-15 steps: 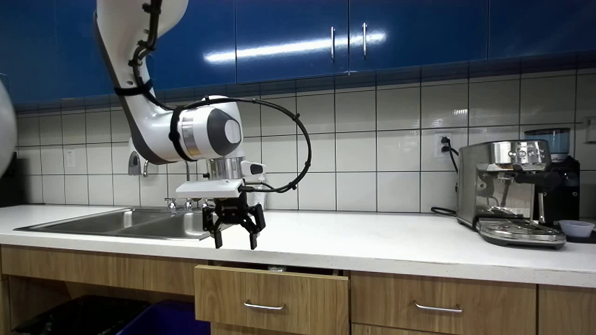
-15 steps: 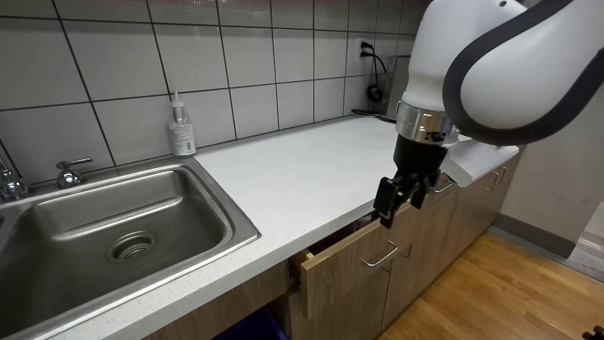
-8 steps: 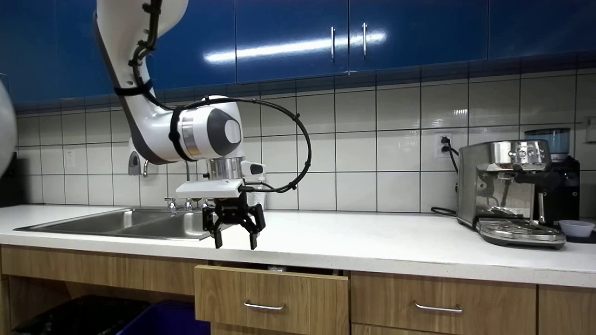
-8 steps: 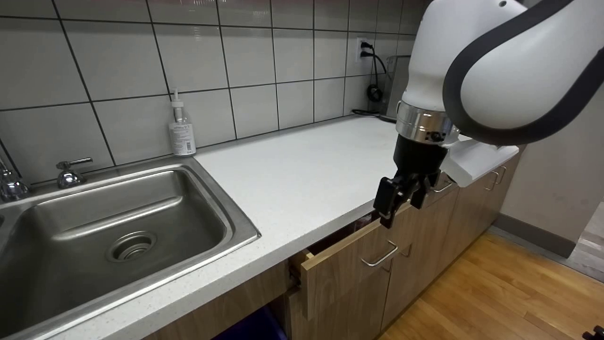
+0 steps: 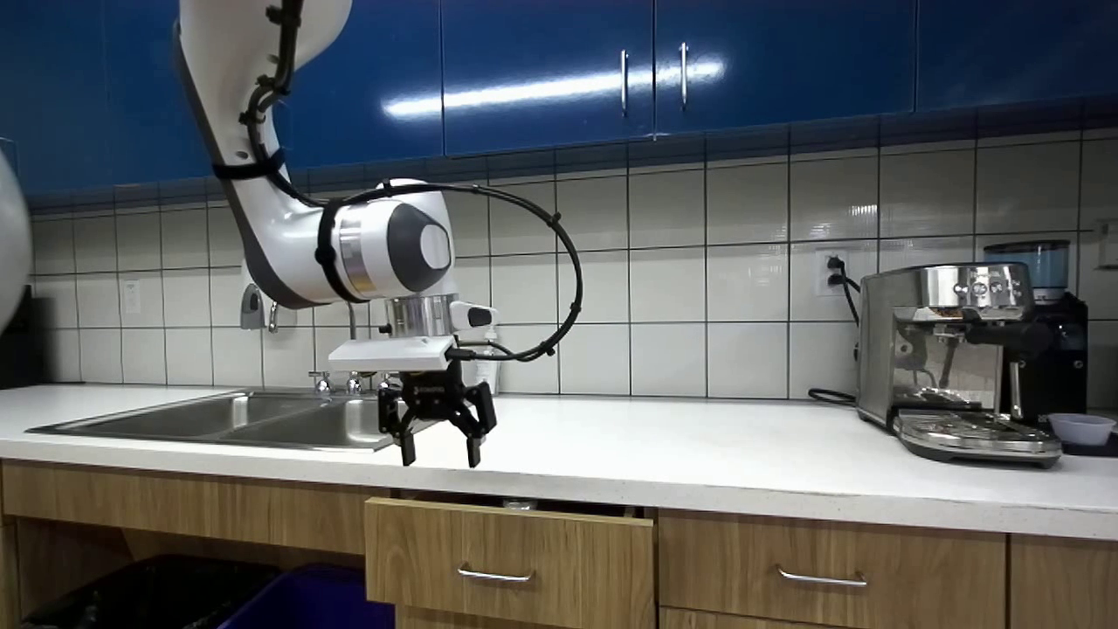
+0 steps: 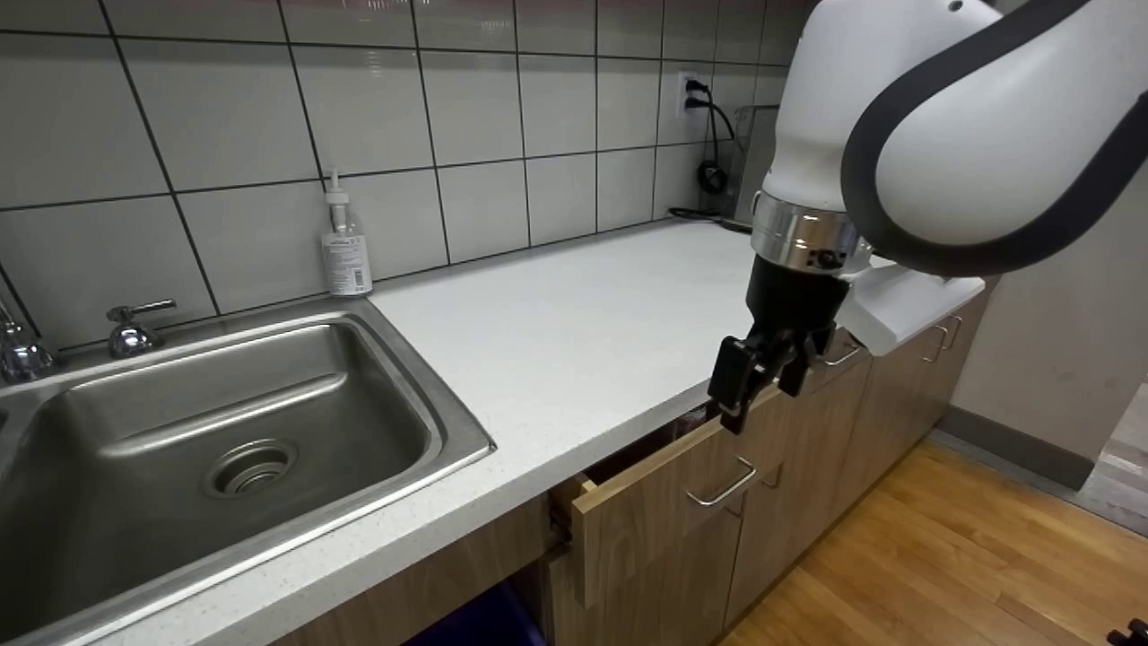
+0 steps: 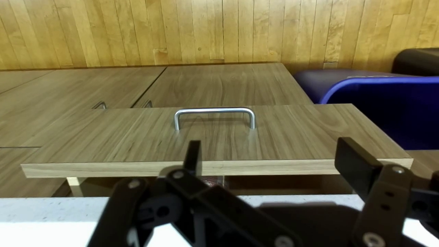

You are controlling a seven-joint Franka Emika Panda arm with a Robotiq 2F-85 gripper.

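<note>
Jaws are spread pretty wide, hanging above this drawer (image 5: 524, 550) that's pulled partway out from under the white desk (image 5: 664, 441), shiny handle (image 7: 214, 110) up front.

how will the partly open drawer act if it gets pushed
The drawer would likely slide inward rather than tip, being set beneath the countertop. Its flat, wood-grained front looks stiff. The smooth metal handle might be slippery.

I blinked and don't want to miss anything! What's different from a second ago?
The gripper seems to have edged a tiny bit toward the sink, barely enough to see. It grabbed nothing and let go of nothing, staying open. The drawer stayed partly open.
</note>
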